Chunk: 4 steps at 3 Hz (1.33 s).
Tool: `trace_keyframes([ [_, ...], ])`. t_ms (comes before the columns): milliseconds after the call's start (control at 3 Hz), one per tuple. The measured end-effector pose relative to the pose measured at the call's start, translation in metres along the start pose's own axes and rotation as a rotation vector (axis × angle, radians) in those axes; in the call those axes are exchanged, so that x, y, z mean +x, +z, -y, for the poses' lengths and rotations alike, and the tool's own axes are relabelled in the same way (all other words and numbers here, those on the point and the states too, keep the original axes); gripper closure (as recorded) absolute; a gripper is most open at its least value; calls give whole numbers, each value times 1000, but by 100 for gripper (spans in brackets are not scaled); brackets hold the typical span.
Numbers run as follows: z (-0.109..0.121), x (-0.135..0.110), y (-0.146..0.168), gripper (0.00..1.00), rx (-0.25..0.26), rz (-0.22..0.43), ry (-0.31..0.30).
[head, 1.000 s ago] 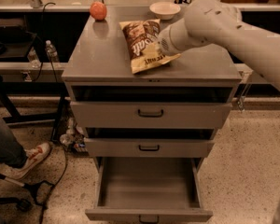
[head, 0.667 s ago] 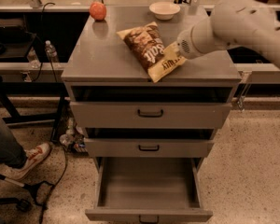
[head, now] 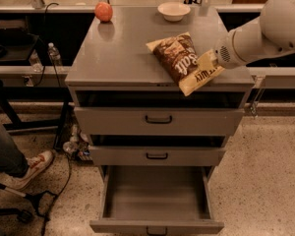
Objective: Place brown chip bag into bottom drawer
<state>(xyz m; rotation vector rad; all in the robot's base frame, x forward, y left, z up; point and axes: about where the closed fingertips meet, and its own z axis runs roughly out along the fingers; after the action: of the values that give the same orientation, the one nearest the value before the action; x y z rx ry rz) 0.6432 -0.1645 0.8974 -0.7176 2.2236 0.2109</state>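
- The gripper [head: 213,59] is over the table's [head: 118,58] right front corner, fingers clamped on the cream end of the brown chip bag [head: 179,58].
- The bag's long axis runs diagonally, back-left to front-right, and it overhangs the front edge.
- The bottom drawer [head: 157,200] stands open, below and left of the fingers.
- Count: one bag, three drawers, one apple [head: 103,11], one bowl [head: 173,10].

We see the brown chip bag [head: 179,58], cream-ended, slanted over the bench [head: 123,48] front edge against the hand [head: 212,63], and the grey bottom drawer [head: 157,198] pulled open below.
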Motion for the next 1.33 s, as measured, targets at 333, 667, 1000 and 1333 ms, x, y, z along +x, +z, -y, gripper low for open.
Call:
trace_keyframes([
  [333, -2, 8, 1, 100, -23, -22, -4],
  [667, -4, 9, 10, 82, -44, -36, -16],
  [1000, -5, 5, 18, 58, -52, -32, -36],
  [1333, -4, -4, 23, 35, -51, -6, -54],
])
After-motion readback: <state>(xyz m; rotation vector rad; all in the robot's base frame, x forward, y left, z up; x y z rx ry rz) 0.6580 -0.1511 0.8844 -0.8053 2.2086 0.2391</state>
